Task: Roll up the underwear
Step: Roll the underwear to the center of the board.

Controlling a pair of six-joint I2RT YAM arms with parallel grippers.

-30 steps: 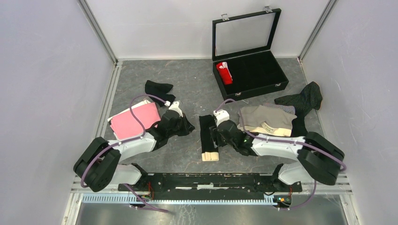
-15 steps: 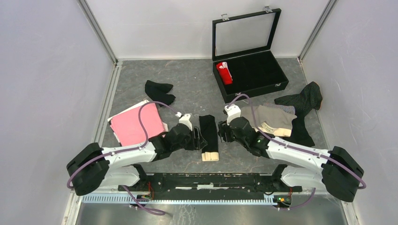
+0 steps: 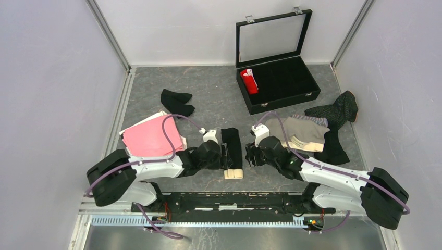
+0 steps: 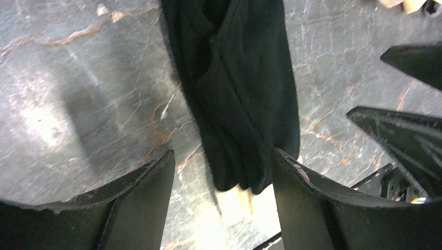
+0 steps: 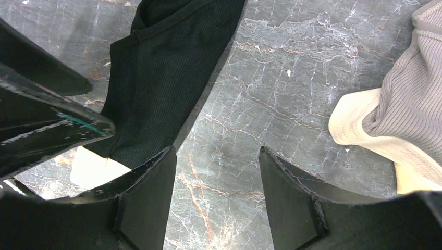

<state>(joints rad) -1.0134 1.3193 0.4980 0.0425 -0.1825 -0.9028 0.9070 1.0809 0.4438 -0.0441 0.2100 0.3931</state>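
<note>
On the grey marbled worktop (image 3: 208,99), the folded black underwear (image 3: 232,148) lies as a long narrow strip between the two arms, with a pale beige band at its near end. The left fingers (image 3: 224,155) come at it from the left side near that end. In the left wrist view they (image 4: 140,203) are spread wide with the dark strip (image 4: 240,104) lying in the gap between them. They have hold of nothing, and I cannot tell whether either tip touches the cloth. The right fingers (image 3: 249,154) sit just to the right of the strip. From the right wrist camera they (image 5: 148,200) are spread just as wide, over bare stone and gripping nothing, with the black cloth (image 5: 167,78) off to their left. A ribbed grey and beige garment (image 5: 401,120) shows off to their right. That garment (image 3: 297,133) tops a small heap behind the right arm, with a black piece (image 3: 333,151) showing beneath it on the right. A dark pinstriped garment (image 3: 336,112) lies crumpled just beyond. Behind the left arm a pink garment (image 3: 154,139) lies flat, and farther back there is a small black garment (image 3: 176,100), bunched up and on its own. At the far side stands the black compartment case (image 3: 284,103) with its glass lid (image 3: 272,36) raised. A red roll with white on it (image 3: 249,80) is tucked into the left-hand end of the case.
</note>
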